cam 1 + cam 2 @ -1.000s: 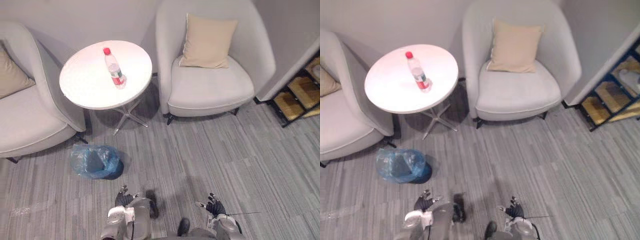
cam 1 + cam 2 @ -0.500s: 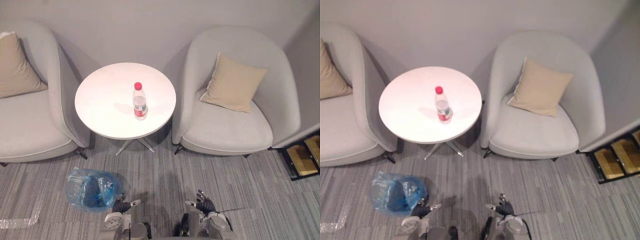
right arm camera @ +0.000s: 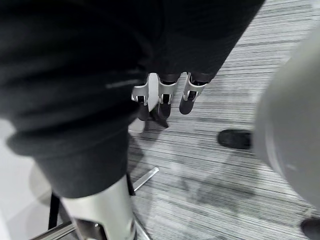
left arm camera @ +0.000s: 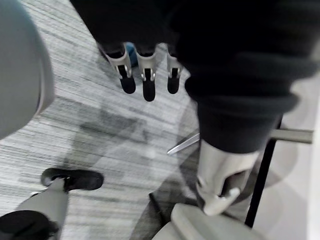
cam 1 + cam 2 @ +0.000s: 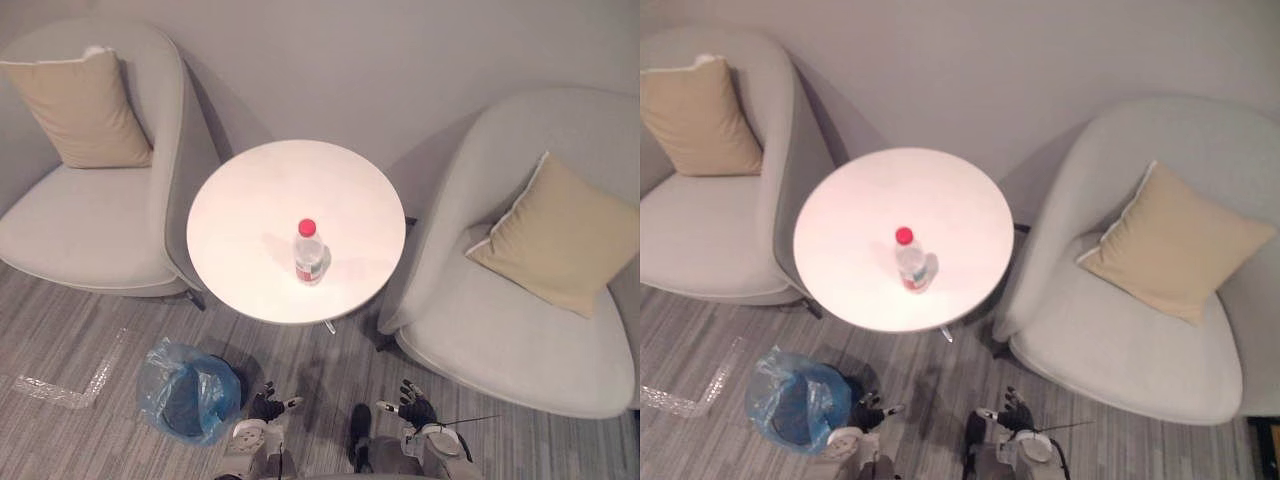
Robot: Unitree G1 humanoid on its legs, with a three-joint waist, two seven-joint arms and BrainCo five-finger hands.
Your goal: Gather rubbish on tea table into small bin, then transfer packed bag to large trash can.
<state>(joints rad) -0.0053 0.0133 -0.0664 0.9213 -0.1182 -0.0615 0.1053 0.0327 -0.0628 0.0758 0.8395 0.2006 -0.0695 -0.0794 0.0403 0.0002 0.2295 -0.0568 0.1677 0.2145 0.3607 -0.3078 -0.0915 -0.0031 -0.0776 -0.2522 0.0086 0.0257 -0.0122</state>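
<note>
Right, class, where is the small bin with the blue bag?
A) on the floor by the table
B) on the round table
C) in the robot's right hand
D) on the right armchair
A: the small bin, lined in blue, stands on the floor beside the table, which bears the bottle.

Plain grey wall (image 5: pixel 330 60), striped grey carpet (image 5: pixel 70 320), pale armchairs (image 5: pixel 90 225), beige cushions (image 5: pixel 560 245)
</note>
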